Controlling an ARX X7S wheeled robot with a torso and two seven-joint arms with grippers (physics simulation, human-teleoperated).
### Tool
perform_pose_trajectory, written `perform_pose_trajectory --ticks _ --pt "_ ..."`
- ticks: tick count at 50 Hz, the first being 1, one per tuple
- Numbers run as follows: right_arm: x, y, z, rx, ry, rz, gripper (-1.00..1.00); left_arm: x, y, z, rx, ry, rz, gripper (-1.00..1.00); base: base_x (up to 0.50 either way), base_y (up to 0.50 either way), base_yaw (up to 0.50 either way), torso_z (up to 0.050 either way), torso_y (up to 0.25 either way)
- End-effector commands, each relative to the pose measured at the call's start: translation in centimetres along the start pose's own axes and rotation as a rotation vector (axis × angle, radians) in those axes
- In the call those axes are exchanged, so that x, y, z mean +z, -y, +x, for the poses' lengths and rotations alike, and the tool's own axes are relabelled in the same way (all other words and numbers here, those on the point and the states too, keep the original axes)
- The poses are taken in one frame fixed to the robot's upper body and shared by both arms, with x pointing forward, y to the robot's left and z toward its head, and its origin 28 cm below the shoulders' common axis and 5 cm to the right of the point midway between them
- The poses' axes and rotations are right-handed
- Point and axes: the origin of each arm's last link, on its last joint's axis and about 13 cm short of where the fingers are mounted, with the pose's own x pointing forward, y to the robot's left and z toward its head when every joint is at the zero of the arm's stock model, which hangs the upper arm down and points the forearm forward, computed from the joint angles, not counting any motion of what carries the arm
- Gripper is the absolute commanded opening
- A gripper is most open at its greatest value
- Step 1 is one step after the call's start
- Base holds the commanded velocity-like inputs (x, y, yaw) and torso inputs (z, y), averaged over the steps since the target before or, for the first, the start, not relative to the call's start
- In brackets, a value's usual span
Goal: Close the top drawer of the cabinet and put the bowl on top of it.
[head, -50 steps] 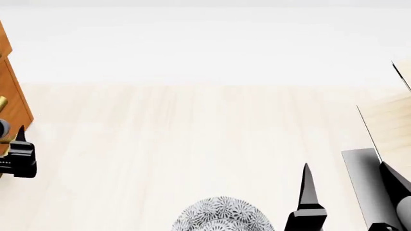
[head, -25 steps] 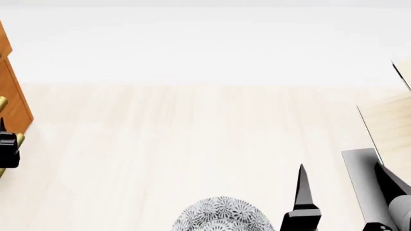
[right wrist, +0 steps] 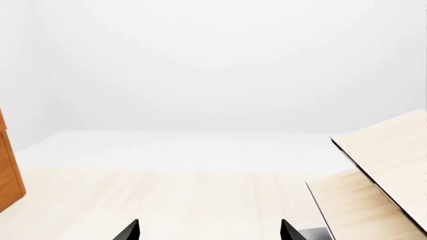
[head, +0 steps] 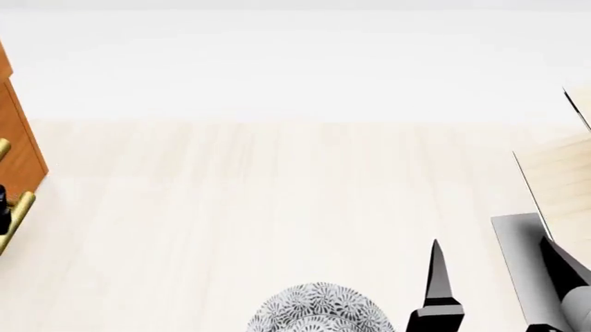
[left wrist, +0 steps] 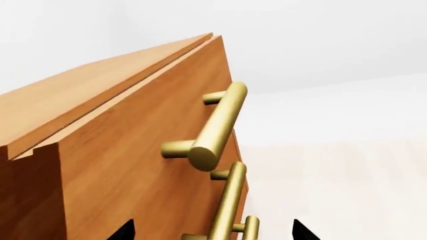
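Looking through the left wrist camera, I see the cabinet [left wrist: 127,165] filling most of the frame. Its top drawer [left wrist: 153,125] stands proud of the body, and a gap shows along the drawer's upper edge. The brass handle [left wrist: 217,127] sticks out towards me, and a second handle [left wrist: 227,205] below it is cut off at the frame edge. Only two black fingertips [left wrist: 123,231] of the left gripper [left wrist: 210,231] poke into view, spread wide apart and holding nothing, one on either side of the lower handle.

In the head view, the cabinet [head: 19,149] is a sliver at 9 o'clock. A dark scrap of the left gripper [head: 3,207] sits beside a brass bar; too little shows there to read it.

The bowl [head: 319,309] sits on the pale wood floor [head: 277,194] at 6 o'clock, its lower half cropped. The right gripper [head: 494,290] is at 5 o'clock, just beside the bowl, apart from it, fingers parted and empty. A light-wood shelf [head: 563,180] is clipped at 3 o'clock.

The right wrist view shows only the two fingertips [right wrist: 130,231] well separated.
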Motion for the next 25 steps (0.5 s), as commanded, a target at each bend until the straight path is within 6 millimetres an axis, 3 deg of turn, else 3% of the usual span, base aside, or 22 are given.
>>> perform_pose_trajectory --ticks 1,25 --pt "-0.13 0.2 0.02 -0.003 0.003 0.005 1.0 -0.23 -0.26 0.66 0.061 -0.007 0.002 1.0 0.0 0.0 0.0 0.0 0.0" --pt "-0.22 0.26 -0.02 -0.002 0.001 0.004 1.0 0.32 -1.13 0.89 0.152 -0.029 -0.051 1.0 0.0 0.0 0.0 0.0 0.0"
